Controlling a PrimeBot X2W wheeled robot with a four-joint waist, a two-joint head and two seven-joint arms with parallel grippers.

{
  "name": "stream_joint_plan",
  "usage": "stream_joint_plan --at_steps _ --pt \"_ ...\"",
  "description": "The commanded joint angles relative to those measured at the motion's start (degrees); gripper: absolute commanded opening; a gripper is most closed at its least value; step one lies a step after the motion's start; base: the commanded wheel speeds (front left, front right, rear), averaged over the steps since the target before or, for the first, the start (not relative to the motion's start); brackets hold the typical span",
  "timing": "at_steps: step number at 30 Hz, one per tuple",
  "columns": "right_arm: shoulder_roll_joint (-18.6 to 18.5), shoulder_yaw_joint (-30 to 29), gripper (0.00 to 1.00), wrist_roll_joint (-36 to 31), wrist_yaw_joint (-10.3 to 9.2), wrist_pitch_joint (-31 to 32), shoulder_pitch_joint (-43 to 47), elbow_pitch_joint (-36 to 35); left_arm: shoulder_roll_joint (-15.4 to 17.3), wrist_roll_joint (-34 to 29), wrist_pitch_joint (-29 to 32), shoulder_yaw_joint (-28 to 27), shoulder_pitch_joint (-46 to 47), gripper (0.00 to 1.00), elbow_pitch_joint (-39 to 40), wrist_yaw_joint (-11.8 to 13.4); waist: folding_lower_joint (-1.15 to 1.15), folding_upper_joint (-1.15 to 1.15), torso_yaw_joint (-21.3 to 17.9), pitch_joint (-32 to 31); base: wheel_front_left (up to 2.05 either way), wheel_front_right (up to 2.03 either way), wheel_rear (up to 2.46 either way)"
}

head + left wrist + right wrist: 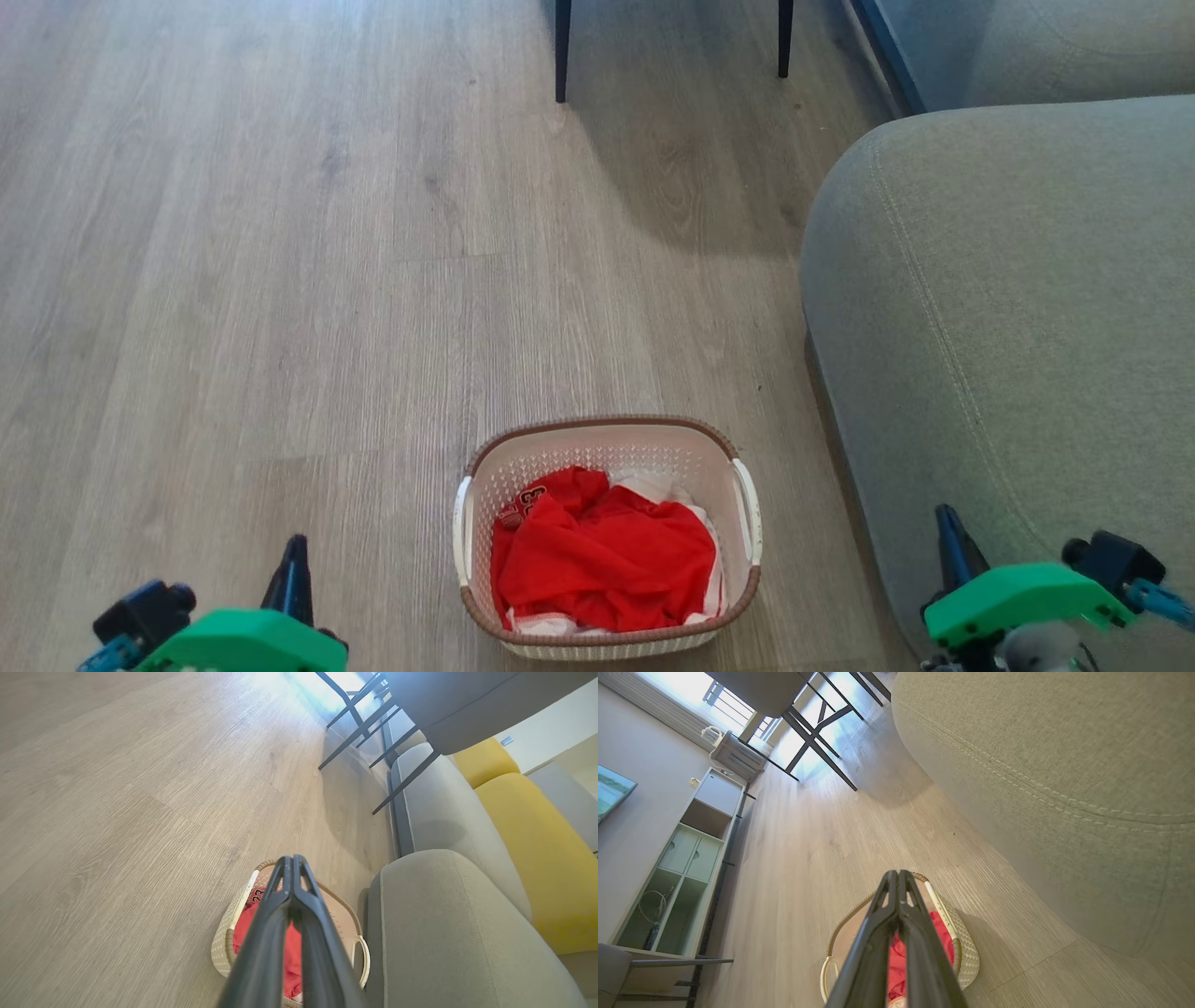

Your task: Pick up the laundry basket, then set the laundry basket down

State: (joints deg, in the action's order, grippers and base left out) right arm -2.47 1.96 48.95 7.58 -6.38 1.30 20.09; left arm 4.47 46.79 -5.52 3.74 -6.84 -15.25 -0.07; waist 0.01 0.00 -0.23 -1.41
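The laundry basket [597, 427] sits on the floor [280, 280] just in front of me, between my left gripper [295, 571] and my right gripper [952, 541], beside the grey sofa [1008, 327]. One white handle [460, 518] faces each side. Both my grippers are pinched shut and hold nothing. I think the left one is a little nearer

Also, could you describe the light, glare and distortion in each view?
Head view: even light, soft shadow on the floor under the chair legs. Left wrist view: glare whitens the far floor. Right wrist view: window blown out, sofa bulges.
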Motion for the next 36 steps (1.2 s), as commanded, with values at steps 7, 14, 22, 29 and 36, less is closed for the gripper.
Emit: stream_joint_plan --at_steps 7,14,22,29,36 --pt "-1.1 -0.6 0.0 5.4 -0.04 1.3 -3.5 -2.5 -0.2 5.3 1.4 -2.4 4.1 0.0 1.7 -1.2 0.0 0.0 0.0 0.2 0.0 0.0 0.0" --pt "-1.2 -1.3 0.0 9.7 -0.05 2.4 -3.9 -2.9 -0.3 9.7 2.6 -3.2 5.1 0.0 1.6 -1.9 0.0 0.0 0.0 0.3 0.0 0.0 0.0" --pt "-1.2 -2.0 0.0 14.5 -0.05 3.7 -4.4 -3.4 -0.5 14.7 3.9 -4.2 6.2 0.0 1.6 -2.7 0.0 0.0 0.1 0.5 0.0 0.0 0.0" --pt "-1.3 -2.7 0.0 18.8 -0.06 4.8 -4.8 -3.8 -0.7 19.0 5.1 -5.1 7.2 0.0 1.5 -3.4 0.0 0.0 0.1 0.7 0.0 0.0 0.0" --pt "-1.3 -3.5 0.0 23.0 -0.06 6.0 -5.2 -4.2 -0.8 23.4 6.2 -6.0 8.2 0.0 1.5 -4.0 0.0 0.0 0.1 0.8 0.0 0.0 0.0"
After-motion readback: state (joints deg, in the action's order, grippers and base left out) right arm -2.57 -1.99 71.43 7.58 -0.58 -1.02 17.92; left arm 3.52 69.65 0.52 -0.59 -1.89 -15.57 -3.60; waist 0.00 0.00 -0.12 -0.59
